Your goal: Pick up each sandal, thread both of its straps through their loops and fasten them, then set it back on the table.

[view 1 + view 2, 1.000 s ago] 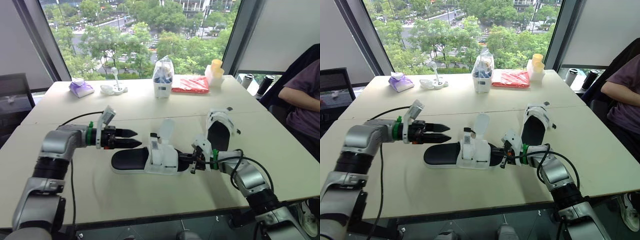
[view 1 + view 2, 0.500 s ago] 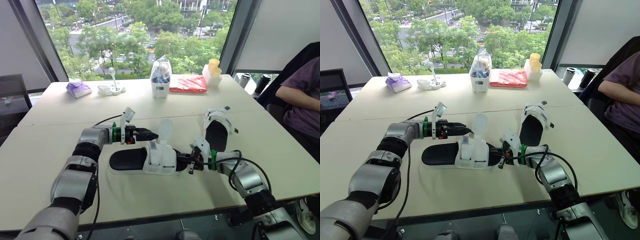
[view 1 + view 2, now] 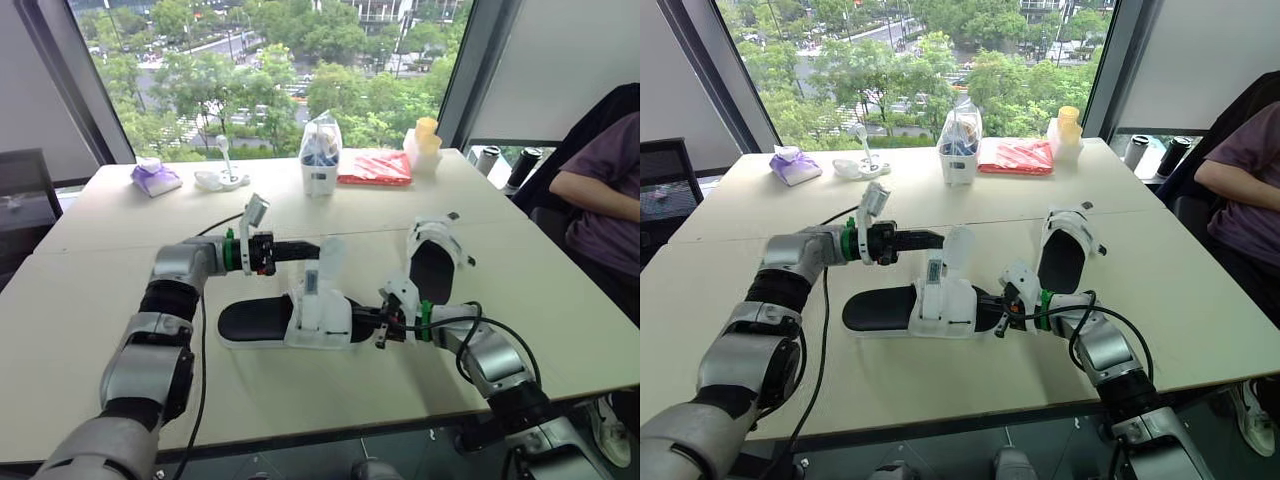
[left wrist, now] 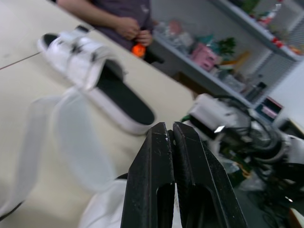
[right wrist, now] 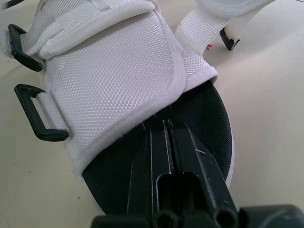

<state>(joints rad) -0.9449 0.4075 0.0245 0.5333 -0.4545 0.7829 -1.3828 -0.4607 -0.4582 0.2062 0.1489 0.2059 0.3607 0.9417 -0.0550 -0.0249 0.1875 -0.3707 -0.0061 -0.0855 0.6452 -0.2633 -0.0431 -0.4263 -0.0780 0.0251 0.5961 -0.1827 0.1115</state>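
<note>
- Large window (image 3: 250, 70) with treetops beyond backs a pale table (image 3: 100, 300); a seated person (image 3: 600, 190) is at the table's right end.
- Along the far edge, well apart from the work area: a purple packet (image 3: 157, 177), a clear bag (image 3: 320, 150), a red packet (image 3: 380, 168) and stacked yellow cups (image 3: 428, 140).
- Near sandal (image 3: 262, 320): lies flat on the table at centre, black footbed up, white upper (image 5: 114, 76) across its middle.
- Raised strap (image 3: 330, 258): stands up from the upper, unfastened.
- One black loop hangs empty at the side of the upper; the other has a strap through it.
- Second sandal (image 3: 437, 265): rests on the table behind and to the right of the near one, apart from both grippers.
- Left gripper (image 3: 314, 247): reaches in level from the left, above the near sandal. Its fingers are pressed together with nothing between them, tips just beside the raised strap; contact with the strap cannot be told.
- Right gripper (image 5: 164, 124): lies low at the toe end of the near sandal, fingers closed against each other, tips over the black footbed at the edge of the white upper.
</note>
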